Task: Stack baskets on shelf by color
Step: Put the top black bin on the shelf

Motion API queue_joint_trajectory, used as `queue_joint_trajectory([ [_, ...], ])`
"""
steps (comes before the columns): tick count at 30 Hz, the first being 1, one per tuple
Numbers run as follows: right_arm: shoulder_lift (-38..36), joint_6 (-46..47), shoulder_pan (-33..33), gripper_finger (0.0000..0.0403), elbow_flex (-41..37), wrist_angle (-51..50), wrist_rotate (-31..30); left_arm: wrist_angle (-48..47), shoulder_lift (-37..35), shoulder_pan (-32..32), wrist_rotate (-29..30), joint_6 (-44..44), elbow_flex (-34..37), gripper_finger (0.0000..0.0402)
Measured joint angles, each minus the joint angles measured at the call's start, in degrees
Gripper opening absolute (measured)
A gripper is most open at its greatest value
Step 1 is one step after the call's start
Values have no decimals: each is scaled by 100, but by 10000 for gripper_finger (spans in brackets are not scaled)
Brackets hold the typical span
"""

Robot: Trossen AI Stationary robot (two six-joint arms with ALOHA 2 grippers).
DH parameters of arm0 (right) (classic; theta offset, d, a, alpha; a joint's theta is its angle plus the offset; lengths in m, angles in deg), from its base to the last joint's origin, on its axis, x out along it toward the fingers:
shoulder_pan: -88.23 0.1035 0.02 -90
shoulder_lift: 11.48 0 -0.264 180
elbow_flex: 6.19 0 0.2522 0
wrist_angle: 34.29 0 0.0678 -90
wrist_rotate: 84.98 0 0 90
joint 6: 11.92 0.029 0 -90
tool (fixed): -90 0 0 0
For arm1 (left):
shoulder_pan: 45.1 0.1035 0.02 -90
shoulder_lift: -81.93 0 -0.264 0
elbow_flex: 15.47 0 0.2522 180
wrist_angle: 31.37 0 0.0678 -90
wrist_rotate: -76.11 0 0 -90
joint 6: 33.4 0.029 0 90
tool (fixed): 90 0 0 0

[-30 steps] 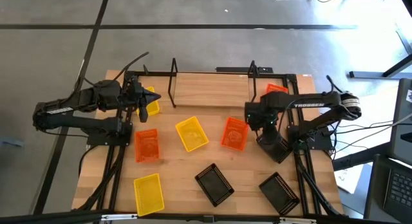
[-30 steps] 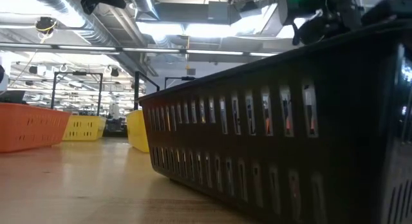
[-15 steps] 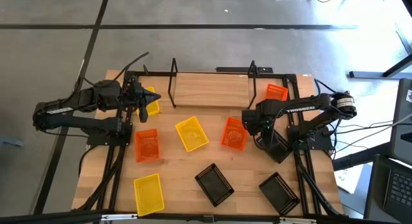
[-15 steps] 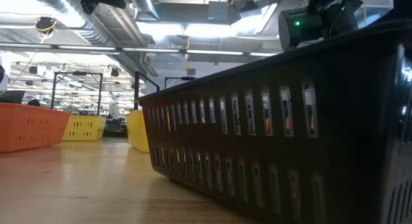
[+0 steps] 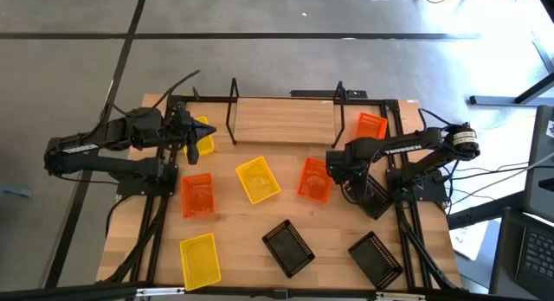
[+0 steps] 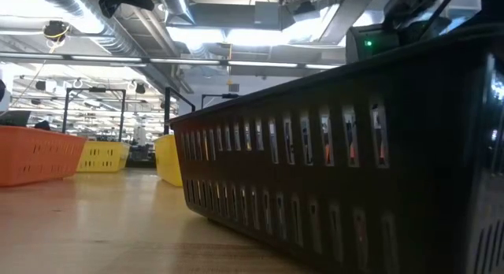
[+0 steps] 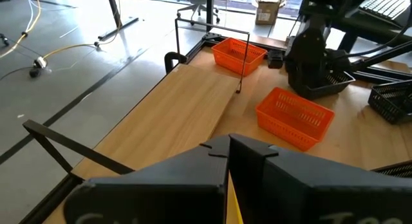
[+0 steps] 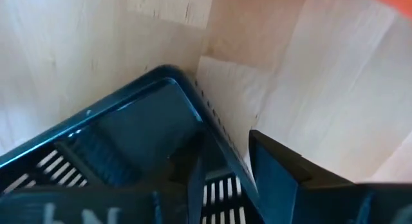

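— Baskets: where do we find them?
— We see most of them scattered over the table (image 5: pixel 234 221), in front of the shelf (image 5: pixel 281 119).
— And our grippers?
— Our left gripper (image 7: pixel 228 143) is beside the shelf's left end, its fingers shut in the air near a yellow basket (image 5: pixel 204 138). Our right gripper (image 8: pixel 225 159) is at the table's right side. Its fingers are spread astride the wall of a black basket (image 8: pixel 129 140), with a gap on the outer side.
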Motion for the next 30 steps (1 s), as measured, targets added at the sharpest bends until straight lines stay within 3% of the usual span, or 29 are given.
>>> queue_joint_trajectory([
  [5, -1, 134, 2, 79, -190, 559, 3, 1, 0, 0, 0, 0, 0, 0],
  [9, -2, 409, 2, 15, -118, 645, 29, 1, 0, 0, 0, 0, 0, 0],
  [14, -3, 781, 2, 4, 273, 352, 288, -1, 0, -2, 0, 0, 0, 0],
  [25, -4, 919, -24, 2, 2275, -1556, 311, -1, 0, 0, 0, 2, 0, 0],
  [30, -4, 951, -266, 1, 3431, -1834, 235, -1, 0, 0, 0, 2, 0, 0],
])
